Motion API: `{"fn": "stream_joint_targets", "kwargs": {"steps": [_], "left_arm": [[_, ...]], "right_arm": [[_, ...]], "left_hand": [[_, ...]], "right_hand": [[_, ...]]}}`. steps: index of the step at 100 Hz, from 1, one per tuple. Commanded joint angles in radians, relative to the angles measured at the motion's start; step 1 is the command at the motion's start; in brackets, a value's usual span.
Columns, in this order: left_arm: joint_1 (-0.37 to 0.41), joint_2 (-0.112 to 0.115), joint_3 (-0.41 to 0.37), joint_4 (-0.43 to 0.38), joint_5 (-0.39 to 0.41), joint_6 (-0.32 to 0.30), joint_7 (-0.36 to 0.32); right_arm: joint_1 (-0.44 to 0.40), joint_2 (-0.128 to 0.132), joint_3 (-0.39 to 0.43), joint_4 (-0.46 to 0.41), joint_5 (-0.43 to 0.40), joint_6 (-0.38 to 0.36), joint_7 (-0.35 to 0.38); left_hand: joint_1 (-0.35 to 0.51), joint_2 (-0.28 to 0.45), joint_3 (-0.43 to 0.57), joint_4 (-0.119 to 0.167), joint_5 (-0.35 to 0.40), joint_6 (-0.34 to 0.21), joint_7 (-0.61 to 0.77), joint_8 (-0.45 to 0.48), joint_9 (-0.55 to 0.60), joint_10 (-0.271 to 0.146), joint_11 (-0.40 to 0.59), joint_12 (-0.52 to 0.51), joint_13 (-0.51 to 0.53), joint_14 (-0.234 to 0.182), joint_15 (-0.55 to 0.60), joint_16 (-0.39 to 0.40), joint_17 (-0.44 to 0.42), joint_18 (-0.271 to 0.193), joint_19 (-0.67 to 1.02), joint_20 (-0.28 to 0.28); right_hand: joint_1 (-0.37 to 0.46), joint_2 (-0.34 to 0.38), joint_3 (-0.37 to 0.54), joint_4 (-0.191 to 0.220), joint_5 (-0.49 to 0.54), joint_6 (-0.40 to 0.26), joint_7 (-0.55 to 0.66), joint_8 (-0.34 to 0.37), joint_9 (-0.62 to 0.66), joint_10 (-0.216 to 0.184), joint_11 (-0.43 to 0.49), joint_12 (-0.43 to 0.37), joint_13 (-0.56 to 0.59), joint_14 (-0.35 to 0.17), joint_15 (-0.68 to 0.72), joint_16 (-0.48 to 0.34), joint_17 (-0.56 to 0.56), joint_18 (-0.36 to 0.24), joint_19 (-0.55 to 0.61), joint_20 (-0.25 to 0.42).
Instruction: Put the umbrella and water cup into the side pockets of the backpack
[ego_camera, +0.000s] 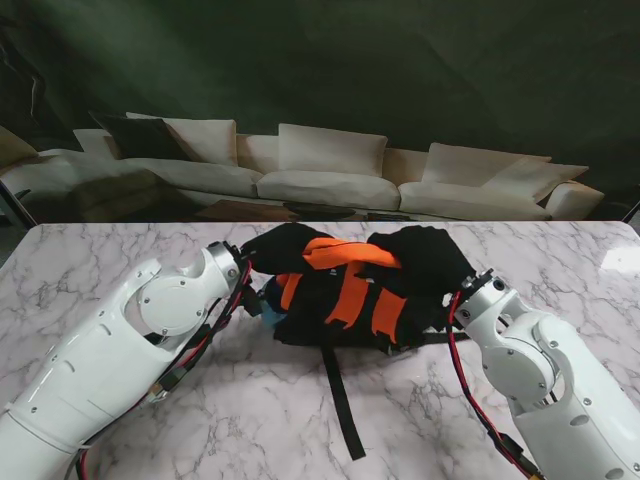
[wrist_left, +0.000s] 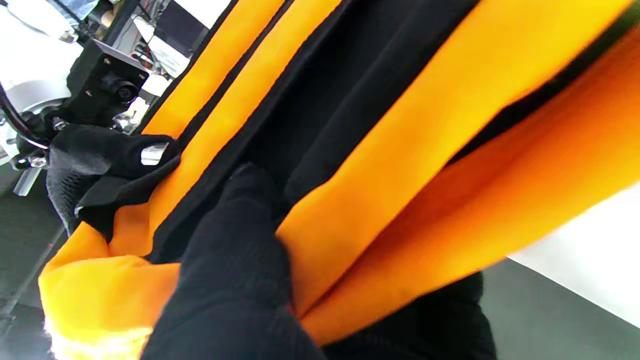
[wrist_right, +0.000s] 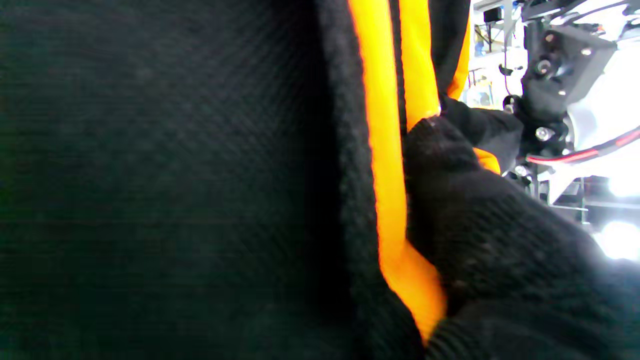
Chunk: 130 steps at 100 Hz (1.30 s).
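stand view: the black-gloved left hand and right hand each close on the orange-and-black backpack from its two ends. it lies mid-table with one black strap trailing toward me. bare marble table stretches wide on both sides up to the far edge.

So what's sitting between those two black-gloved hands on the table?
The backpack, black with orange straps, lies between the left hand and the right hand. Both hands rest on it. The stand's view shows this best; both wrist views show gloved fingers against orange fabric.
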Motion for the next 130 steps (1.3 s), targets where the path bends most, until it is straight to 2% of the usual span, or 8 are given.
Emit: {"fn": "stream_joint_targets", "kwargs": {"steps": [1, 23, 37, 59, 74, 88, 102, 130], "left_arm": [[0.016, 0.0, 0.002, -0.019, -0.025, -0.003, -0.028], [0.055, 0.019, -0.021, -0.034, -0.062, -0.004, -0.095], [0.054, 0.037, -0.022, 0.007, -0.039, -0.01, -0.156], [0.079, 0.053, -0.082, 0.024, 0.096, -0.063, -0.15], [0.114, 0.065, -0.183, 0.012, 0.268, -0.123, -0.122], [0.148, 0.074, -0.278, -0.001, 0.384, -0.18, -0.103], [0.166, 0.083, -0.318, -0.007, 0.392, -0.209, -0.131], [0.131, 0.088, -0.235, 0.047, 0.29, -0.228, -0.167]], "right_arm": [[-0.006, -0.003, 0.005, -0.055, 0.016, -0.009, 0.006], [-0.033, 0.006, 0.017, -0.103, 0.03, 0.012, 0.079], [-0.027, 0.011, -0.002, -0.073, 0.013, 0.038, 0.099], [-0.02, 0.01, -0.023, -0.035, -0.033, 0.058, 0.063], [-0.021, 0.011, -0.011, -0.033, -0.061, 0.056, 0.048], [-0.021, 0.012, -0.008, -0.031, -0.067, 0.055, 0.051], [-0.012, 0.011, -0.018, -0.025, -0.067, 0.053, 0.042], [0.002, 0.012, -0.03, -0.018, -0.068, 0.052, 0.046]], "left_hand": [[0.103, 0.069, 0.061, -0.01, -0.011, -0.04, 0.012, 0.0, -0.009, -0.008, -0.011, -0.003, -0.009, -0.013, 0.041, 0.004, 0.008, -0.024, 0.092, 0.02], [0.04, 0.103, 0.015, -0.007, -0.039, -0.006, -0.066, -0.005, -0.065, 0.013, -0.041, -0.013, -0.071, 0.019, 0.019, 0.003, -0.058, 0.001, 0.053, 0.038], [-0.153, 0.167, -0.041, -0.013, -0.123, 0.027, -0.324, -0.055, -0.257, 0.038, -0.121, -0.016, -0.302, 0.081, -0.104, -0.002, -0.284, 0.045, -0.135, 0.055], [-0.299, 0.104, -0.053, -0.015, -0.545, 0.051, -0.586, -0.171, -0.69, 0.067, -0.246, -0.031, -0.548, 0.096, -0.182, 0.0, -0.465, 0.02, -0.31, 0.055], [-0.322, 0.123, -0.049, -0.019, -0.483, 0.045, -0.53, -0.132, -0.635, 0.049, -0.197, 0.046, -0.567, 0.088, -0.175, 0.025, -0.476, 0.056, -0.294, 0.105], [-0.325, 0.138, -0.052, -0.022, -0.272, -0.083, -0.377, 0.009, -0.467, -0.002, -0.075, 0.192, -0.551, 0.067, -0.159, 0.081, -0.5, 0.096, -0.307, 0.151], [-0.28, 0.096, -0.045, -0.023, -0.015, -0.165, -0.179, 0.169, -0.29, -0.033, 0.017, 0.289, -0.439, 0.07, -0.05, 0.236, -0.466, 0.099, -0.217, 0.235], [-0.276, 0.099, -0.043, -0.021, 0.114, -0.146, -0.04, 0.081, -0.189, -0.136, 0.091, 0.343, -0.443, 0.019, 0.042, 0.423, -0.459, 0.039, -0.13, 0.32]], "right_hand": [[0.132, 0.073, 0.147, 0.03, 0.069, -0.161, 0.095, 0.041, 0.048, 0.023, 0.06, 0.025, 0.025, -0.044, 0.16, 0.076, 0.091, -0.049, 0.138, -0.002], [0.127, 0.065, 0.165, 0.032, 0.076, -0.134, 0.085, 0.028, 0.065, 0.019, 0.063, 0.038, 0.024, -0.038, 0.199, 0.09, 0.095, -0.048, 0.178, 0.009], [0.129, 0.08, 0.149, 0.031, 0.068, -0.142, 0.078, 0.036, 0.053, 0.007, 0.051, 0.05, 0.022, -0.019, 0.166, 0.072, 0.086, -0.007, 0.15, -0.015], [0.127, 0.087, 0.139, 0.032, 0.064, -0.153, 0.075, 0.042, 0.049, -0.004, 0.043, 0.054, 0.022, -0.009, 0.142, 0.06, 0.066, 0.017, 0.136, -0.026], [0.123, 0.092, 0.134, 0.032, 0.058, -0.166, 0.073, 0.046, 0.039, -0.014, 0.03, 0.053, 0.02, 0.001, 0.107, 0.044, 0.035, 0.023, 0.126, -0.03], [0.123, 0.102, 0.122, 0.032, 0.048, -0.174, 0.072, 0.051, 0.027, -0.022, 0.021, 0.051, 0.02, 0.008, 0.077, 0.031, 0.014, 0.028, 0.115, -0.03], [0.122, 0.111, 0.115, 0.032, 0.041, -0.181, 0.073, 0.054, 0.019, -0.028, 0.015, 0.046, 0.02, 0.01, 0.06, 0.025, 0.007, 0.029, 0.11, -0.03], [0.122, 0.118, 0.107, 0.033, 0.031, -0.184, 0.075, 0.055, 0.013, -0.034, 0.014, 0.042, 0.021, 0.008, 0.048, 0.021, -0.007, 0.018, 0.104, -0.027]]}}
